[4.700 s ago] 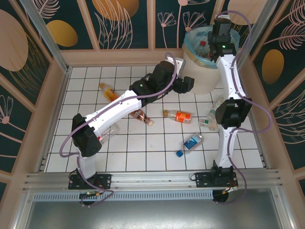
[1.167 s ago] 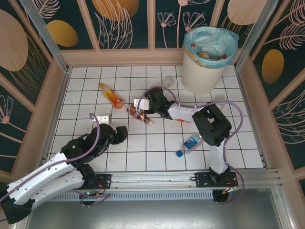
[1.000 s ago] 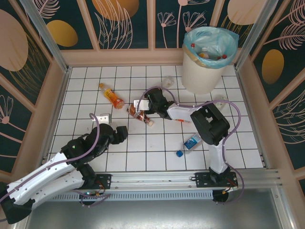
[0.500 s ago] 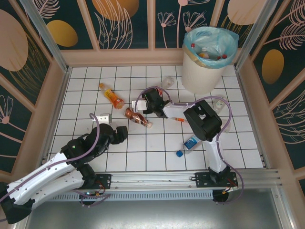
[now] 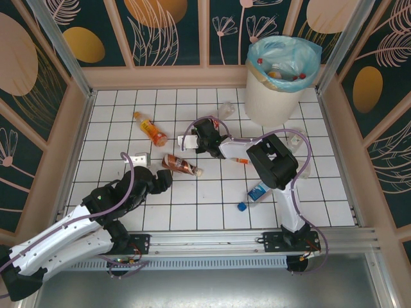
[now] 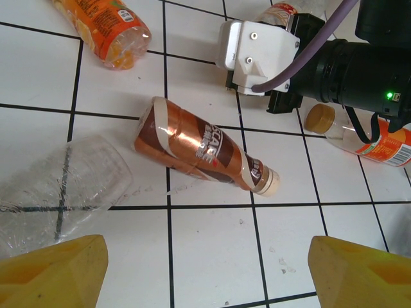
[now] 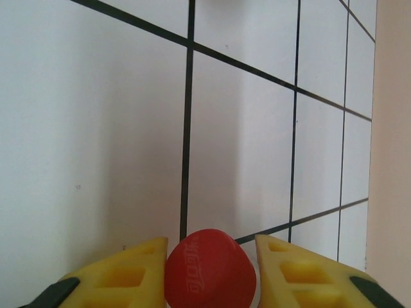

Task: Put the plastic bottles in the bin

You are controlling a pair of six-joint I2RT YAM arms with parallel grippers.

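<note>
Right wrist view: right end effector point(image 7: 210, 240) has its yellow fingers clenched on a red cap point(image 7: 209, 269) (bottle body out of frame), low over the white tiled surface point(image 7: 96, 128). Left end effector point(image 6: 205, 269) is released, fingers wide apart, just near of the brown-label bottle point(image 6: 199, 149), which lies flat. Crushed clear bottle point(image 6: 58, 186) sits left of it, orange bottle point(image 6: 103, 29) farther off. Bin point(image 5: 273, 102) stands far right with bottles inside.

tiled floor point(image 5: 192, 205) white, black grid | patterned wall panels point(image 5: 167, 25) | metal rail point(image 5: 205, 239)
</note>
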